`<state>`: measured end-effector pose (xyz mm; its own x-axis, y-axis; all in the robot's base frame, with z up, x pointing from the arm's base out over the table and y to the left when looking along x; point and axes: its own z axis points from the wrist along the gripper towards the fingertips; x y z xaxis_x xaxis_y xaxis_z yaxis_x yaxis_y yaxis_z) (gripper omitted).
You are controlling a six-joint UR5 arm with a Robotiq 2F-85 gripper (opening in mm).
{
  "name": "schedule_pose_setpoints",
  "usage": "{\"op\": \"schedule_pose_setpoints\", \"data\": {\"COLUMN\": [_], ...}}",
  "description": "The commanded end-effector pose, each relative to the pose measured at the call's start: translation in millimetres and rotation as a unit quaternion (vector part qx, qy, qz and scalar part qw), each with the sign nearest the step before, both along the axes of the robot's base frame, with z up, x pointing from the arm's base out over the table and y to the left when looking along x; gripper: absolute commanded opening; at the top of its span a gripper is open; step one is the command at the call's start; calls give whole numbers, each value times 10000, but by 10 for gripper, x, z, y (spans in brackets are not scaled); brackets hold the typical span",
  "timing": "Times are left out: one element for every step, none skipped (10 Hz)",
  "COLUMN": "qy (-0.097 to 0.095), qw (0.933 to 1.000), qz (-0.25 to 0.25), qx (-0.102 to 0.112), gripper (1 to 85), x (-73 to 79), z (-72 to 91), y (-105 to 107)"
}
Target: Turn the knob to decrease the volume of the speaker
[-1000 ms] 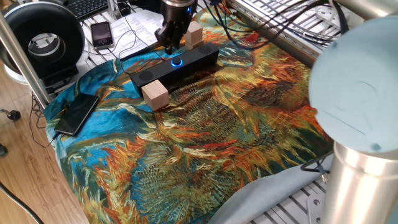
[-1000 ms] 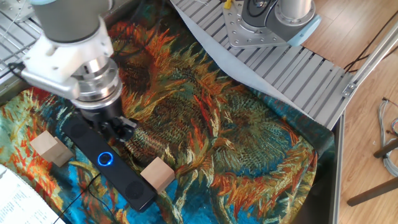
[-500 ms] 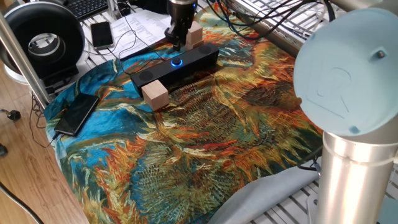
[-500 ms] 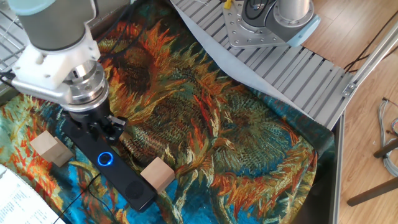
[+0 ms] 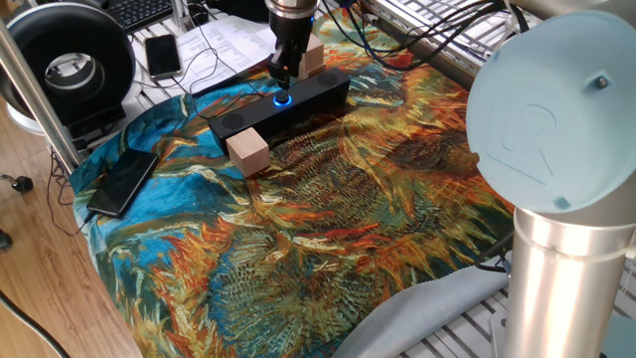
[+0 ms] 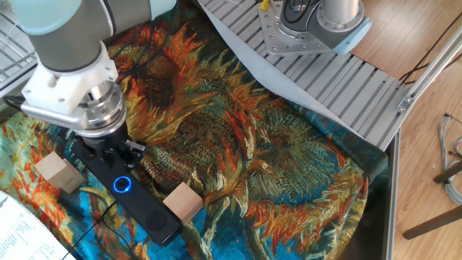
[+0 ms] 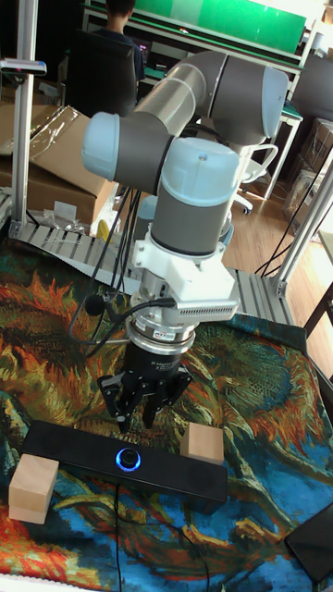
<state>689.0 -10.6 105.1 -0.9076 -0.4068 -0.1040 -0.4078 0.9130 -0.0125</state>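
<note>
The speaker (image 5: 298, 99) is a long black bar lying on the sunflower cloth, also seen at speaker (image 6: 148, 213) and speaker (image 7: 65, 449). Its knob (image 5: 283, 98) glows with a blue ring on top, fully visible as knob (image 6: 123, 185) and knob (image 7: 129, 459). My gripper (image 5: 283, 76) hangs just above and slightly behind the knob, not touching it. In the other views the gripper (image 6: 115, 156) (image 7: 141, 412) points down with its fingers spread open and nothing between them.
Wooden blocks flank the speaker: one block (image 5: 248, 152) at its front left end, another block (image 5: 311, 55) behind it. A flat black phone (image 5: 123, 181) lies on the cloth's left edge. A round black fan (image 5: 70, 62) stands at the back left.
My gripper has shifted along the speaker toward the knob and come down closer over it, with the wrist turned. The speaker and blocks have not moved.
</note>
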Motion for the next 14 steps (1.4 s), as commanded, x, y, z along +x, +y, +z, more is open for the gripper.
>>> {"op": "schedule_pose_setpoints", "data": {"qy": [-32, -68, -255, -144, -65, -28, -24, -33, -58, -9, 155, 192, 200, 165], "qw": [9999, 9998, 9994, 9994, 9992, 9992, 9990, 9990, 9992, 9989, 9980, 9981, 9980, 9984], "qz": [-3, -58, -180, -289, -363, -377, -415, -423, -378, -430, -538, -521, -528, -485], "qx": [105, 165, 181, 154, 145, 115, 188, 143, 116, 166, 285, 281, 289, 225], "gripper": [387, 393, 460, 467, 463, 463, 463, 463, 463, 463, 463, 463, 463, 463], "x": [17, 37, 136, 81, 42, 22, 22, 26, 38, 14, -58, -66, -51, -16], "z": [-40, -36, -23, -32, -37, -40, -39, -39, -39, -40, -56, -82, -122, -164], "y": [38, 65, 65, 46, 38, 22, 58, 34, 22, 46, 109, 109, 118, 88]}}
